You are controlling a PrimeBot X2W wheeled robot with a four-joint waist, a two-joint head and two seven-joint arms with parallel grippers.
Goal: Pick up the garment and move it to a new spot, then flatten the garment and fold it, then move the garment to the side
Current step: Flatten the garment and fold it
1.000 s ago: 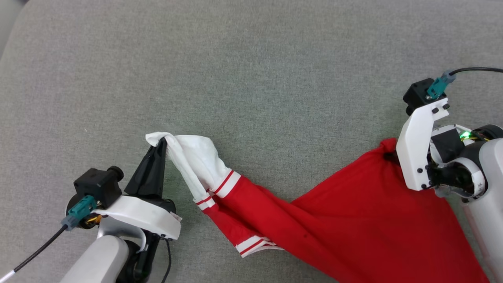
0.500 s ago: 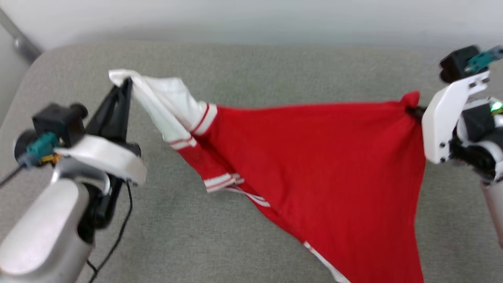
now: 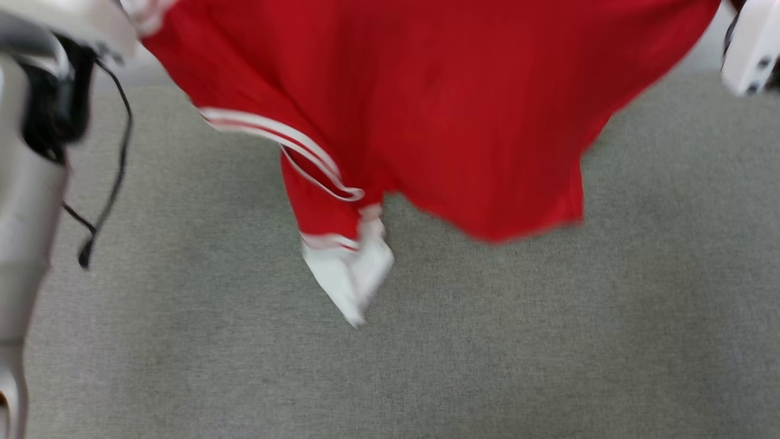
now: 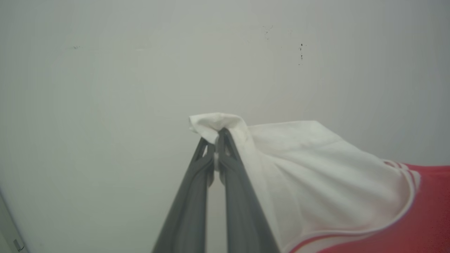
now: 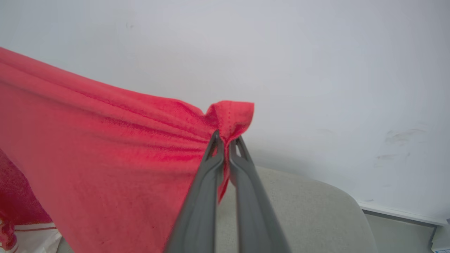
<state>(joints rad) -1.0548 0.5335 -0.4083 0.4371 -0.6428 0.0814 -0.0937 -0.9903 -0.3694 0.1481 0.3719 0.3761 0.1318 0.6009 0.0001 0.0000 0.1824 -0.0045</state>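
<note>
The garment, red with white sleeves and striped trim, hangs in the air above the grey cushion, stretched between both arms. A loose white sleeve dangles at its lower middle. In the left wrist view my left gripper is shut on the tip of a white sleeve. In the right wrist view my right gripper is shut on a bunched red corner of the garment. In the head view the left forearm stands at the left edge and the right wrist's white bracket at the top right.
A grey fabric cushion spreads under the hanging cloth. A pale wall rises behind it. A black cable hangs from the left arm. The cushion's rounded far corner and a strip of floor lie in the right wrist view.
Both arms have risen and lifted the garment off the cushion; it now hangs spread between them. The head view has shifted as well, so the gripped corners sit beyond its top edge.
</note>
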